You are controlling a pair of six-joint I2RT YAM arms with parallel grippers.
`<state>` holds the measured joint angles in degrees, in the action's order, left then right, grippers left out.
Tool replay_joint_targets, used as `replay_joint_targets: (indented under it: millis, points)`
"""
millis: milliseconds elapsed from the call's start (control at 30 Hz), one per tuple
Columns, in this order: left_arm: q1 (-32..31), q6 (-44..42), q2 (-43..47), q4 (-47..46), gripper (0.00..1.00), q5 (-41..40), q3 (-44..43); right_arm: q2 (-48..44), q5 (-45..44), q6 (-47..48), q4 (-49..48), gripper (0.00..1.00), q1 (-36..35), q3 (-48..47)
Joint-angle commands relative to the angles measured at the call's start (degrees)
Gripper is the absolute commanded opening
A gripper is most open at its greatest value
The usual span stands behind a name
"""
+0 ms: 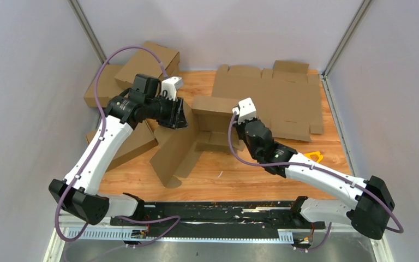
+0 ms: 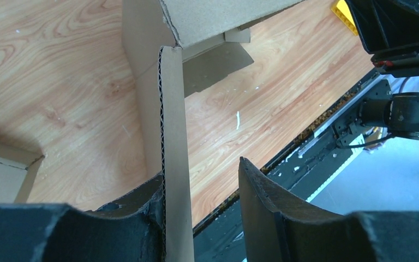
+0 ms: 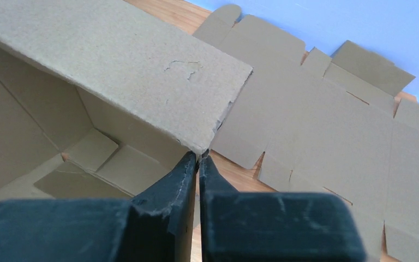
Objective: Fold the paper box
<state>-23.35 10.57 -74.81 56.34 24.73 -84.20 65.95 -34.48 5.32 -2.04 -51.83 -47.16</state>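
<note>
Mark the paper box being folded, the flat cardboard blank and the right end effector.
paper box (image 1: 175,152), top external view, on its large near panel.
flat cardboard blank (image 1: 278,101), top external view, middle of the sheet.
right end effector (image 3: 198,159), right wrist view, between its fingertips.

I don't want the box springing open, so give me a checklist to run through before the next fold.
1. Right gripper holds the paper box: ok, jaws shut on a wall's corner.
2. Left gripper holds the large panel: not ok, jaws open, panel against one finger only.
3. Inner flaps lie down on the box floor: ok.
4. Flat sheet clear of the box: cannot tell, it lies right behind the wall.
5. Yellow piece clear of the box: ok, it lies apart, beside the right arm.
</note>
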Motion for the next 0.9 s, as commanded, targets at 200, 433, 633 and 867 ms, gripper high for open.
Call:
replay_joint_targets:
  millis: [200, 433, 633, 867]
  points:
    - [-3.9, -1.0, -1.1, 1.2, 0.61, -4.3, -4.6, 1.2, -1.4, 0.6, -10.7, 0.0, -0.8, 2.2]
    - [-6.3, -6.6, 1.6, 0.0, 0.91, -19.8, -9.7, 2.6, 0.4, -0.5, -8.0, 0.0, -0.5, 0.6]
    - [-12.4, -21.0, 5.0, -7.8, 0.94, -30.0, -8.7, 3.0, 2.5, -1.0, -7.3, 0.0, -0.2, 0.1]
    - [-24.7, -37.8, -2.3, -10.8, 1.0, -40.2, -8.1, 4.4, 3.6, -1.8, -4.4, 0.0, 0.2, -2.0]
